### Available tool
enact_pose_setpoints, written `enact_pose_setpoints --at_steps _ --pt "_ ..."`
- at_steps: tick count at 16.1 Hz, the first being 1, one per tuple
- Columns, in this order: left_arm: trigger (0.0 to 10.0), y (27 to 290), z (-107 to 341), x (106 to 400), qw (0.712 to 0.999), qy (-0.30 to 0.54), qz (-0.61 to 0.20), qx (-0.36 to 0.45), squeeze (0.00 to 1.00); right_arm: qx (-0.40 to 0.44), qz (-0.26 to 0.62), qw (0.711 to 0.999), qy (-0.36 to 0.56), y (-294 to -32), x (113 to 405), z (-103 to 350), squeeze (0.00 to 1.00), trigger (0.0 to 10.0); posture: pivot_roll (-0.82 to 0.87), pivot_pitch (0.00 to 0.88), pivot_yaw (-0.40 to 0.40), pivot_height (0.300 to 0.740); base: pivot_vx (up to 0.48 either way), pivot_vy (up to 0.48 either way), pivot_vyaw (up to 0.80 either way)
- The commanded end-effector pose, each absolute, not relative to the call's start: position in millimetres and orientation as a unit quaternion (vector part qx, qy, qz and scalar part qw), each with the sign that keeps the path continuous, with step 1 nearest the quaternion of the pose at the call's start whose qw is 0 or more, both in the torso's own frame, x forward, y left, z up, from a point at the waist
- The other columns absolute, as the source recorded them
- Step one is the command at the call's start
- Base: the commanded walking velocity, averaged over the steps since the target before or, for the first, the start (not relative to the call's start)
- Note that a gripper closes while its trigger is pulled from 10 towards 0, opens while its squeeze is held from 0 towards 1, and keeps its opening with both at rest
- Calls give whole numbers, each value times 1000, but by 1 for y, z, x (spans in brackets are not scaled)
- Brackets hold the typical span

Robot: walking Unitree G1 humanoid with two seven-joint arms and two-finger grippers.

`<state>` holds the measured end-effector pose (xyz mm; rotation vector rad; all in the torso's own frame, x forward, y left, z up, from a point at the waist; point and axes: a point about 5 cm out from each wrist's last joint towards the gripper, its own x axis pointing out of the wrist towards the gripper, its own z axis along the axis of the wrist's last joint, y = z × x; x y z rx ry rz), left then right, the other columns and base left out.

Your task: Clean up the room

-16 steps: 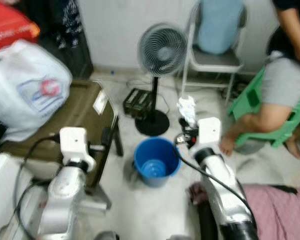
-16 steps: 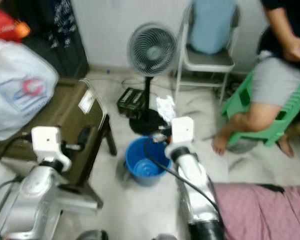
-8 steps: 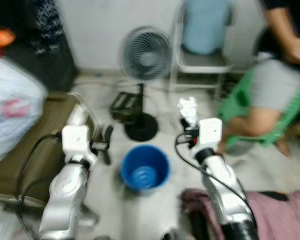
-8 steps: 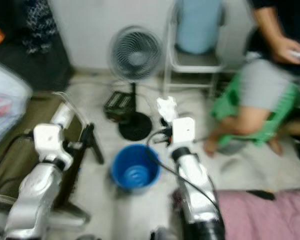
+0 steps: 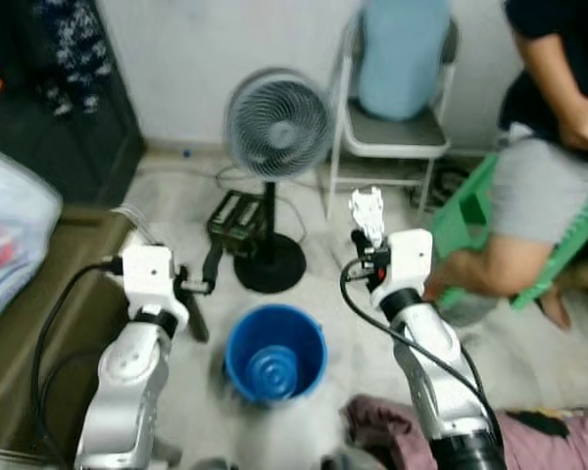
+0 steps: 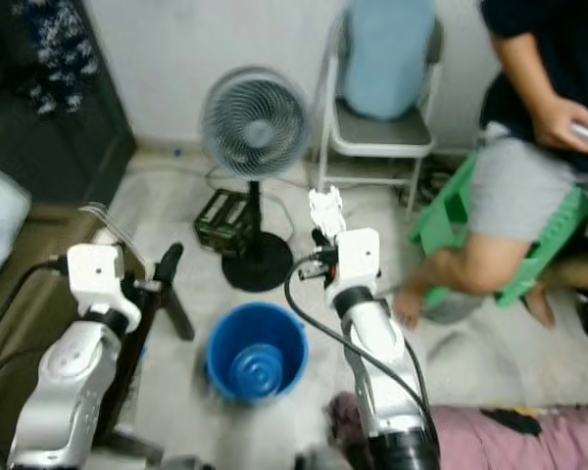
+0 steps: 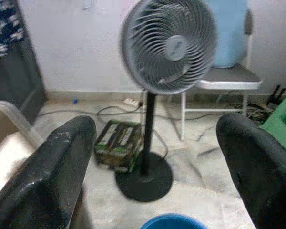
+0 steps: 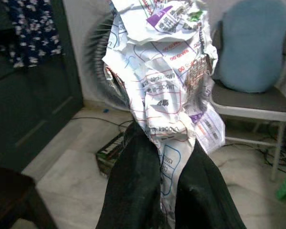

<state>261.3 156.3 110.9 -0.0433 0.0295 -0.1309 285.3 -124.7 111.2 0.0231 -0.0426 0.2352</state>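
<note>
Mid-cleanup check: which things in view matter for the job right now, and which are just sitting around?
In play:
- crumpled paper, clamped in the right end effector
- blue bucket, open on the floor
- left end effector, open and holding nothing

Just lying about:
- standing fan
- folding chair
- green stool, a person seated on it
- pink cloth

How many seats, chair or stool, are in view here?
2: a grey folding chair against the wall behind the fan, and a green stool under the person. Others may be hidden.
</note>
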Motion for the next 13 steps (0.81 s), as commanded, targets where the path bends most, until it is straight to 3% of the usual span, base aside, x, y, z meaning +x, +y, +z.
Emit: enact_pose_setpoints --at_steps 1,7,11,13 --pt "10000 154 110 258 997 16 -69 -24 0 8 109 994 -24 -129 285 112 0 10000 -21 82 -43 740 319 0 800" --pt "10000 154 111 260 997 16 -68 -22 0 10 110 994 -25 -128 288 113 0 10000 -21 95 -43 740 300 0 715" --pt "10000 162 112 257 998 20 -61 -15 0 9 95 995 -7 -130 291 109 0 10000 -17 102 -43 740 0 0 0" --pt "10000 157 115 254 994 14 -108 0 0 2 71 997 18 -132 294 103 0 10000 -9 107 -48 740 0 0 0"
